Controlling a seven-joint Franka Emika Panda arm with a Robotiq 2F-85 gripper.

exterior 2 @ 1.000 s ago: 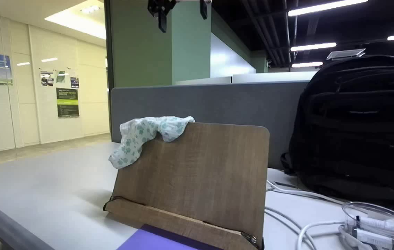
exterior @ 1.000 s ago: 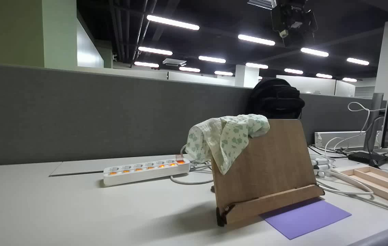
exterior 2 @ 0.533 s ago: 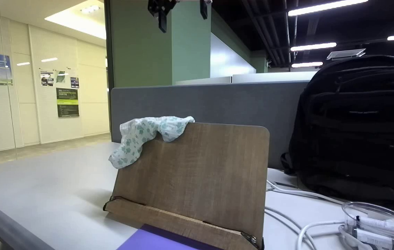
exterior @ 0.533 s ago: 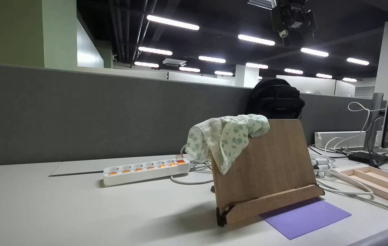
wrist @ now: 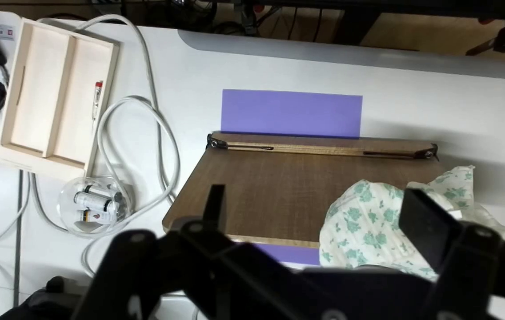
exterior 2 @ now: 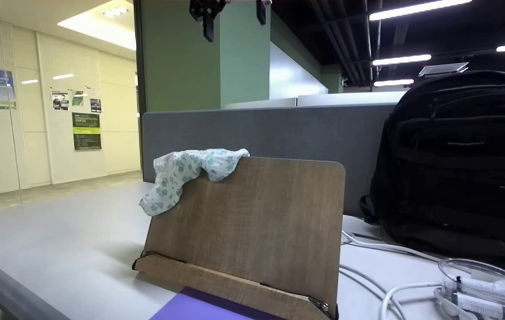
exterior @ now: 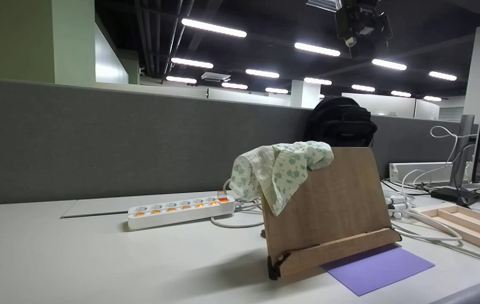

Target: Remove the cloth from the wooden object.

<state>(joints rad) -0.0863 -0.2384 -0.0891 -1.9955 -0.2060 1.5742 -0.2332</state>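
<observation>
A green-patterned cloth drapes over an upper corner of the wooden stand on the surface, below the widely parted claw, while an exterior view alone takes in a lit power strip and only the wrist view reveals a red-tipped item inside a wooden tray.

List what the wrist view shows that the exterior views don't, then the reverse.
Wrist view only: a slim red-tipped item inside the wooden tray, and a purple strip beyond the upper edge of the wooden stand.

Exterior views only: ceiling lights and the gray partition, plus, in an exterior view, a power strip lit orange.

Shared: the patterned cloth draped over the stand's top, the purple sheet at its foot, small bottles and the gripper.
</observation>
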